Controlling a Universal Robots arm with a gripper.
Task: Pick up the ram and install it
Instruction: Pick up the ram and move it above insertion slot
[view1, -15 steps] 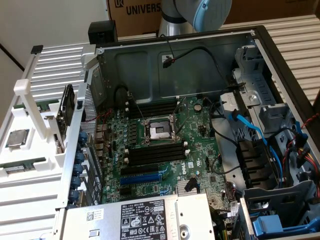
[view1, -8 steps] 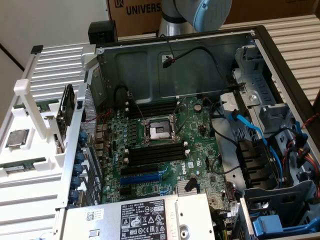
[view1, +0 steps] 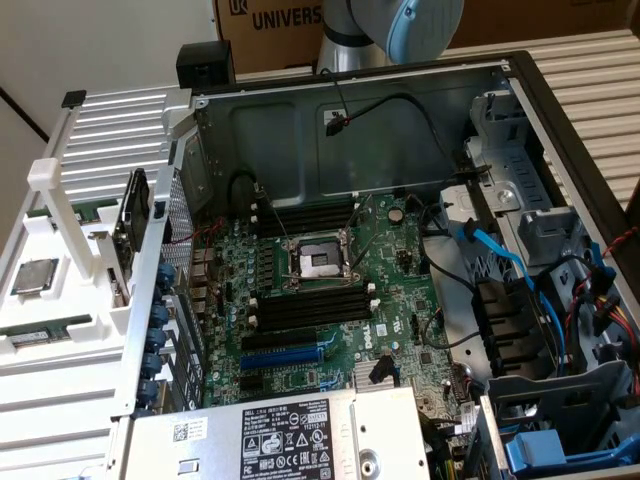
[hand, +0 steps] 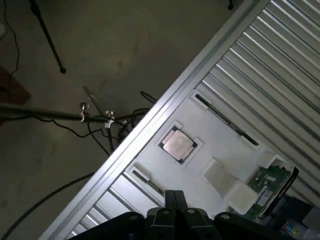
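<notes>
Approach step: the gripper (hand: 174, 196), pressed together and empty, hangs over the white holder (hand: 220, 142), with the ram (view1: 40, 332) at six o'clock of the processor chip (view1: 33, 277) (exterior view). Grasping likely needs jaws spread and aligned along the stick.

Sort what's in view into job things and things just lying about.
Job: ram; memory slots; gripper.
Lying about: processor chip; power supply; blue cable; cardboard box.
</notes>
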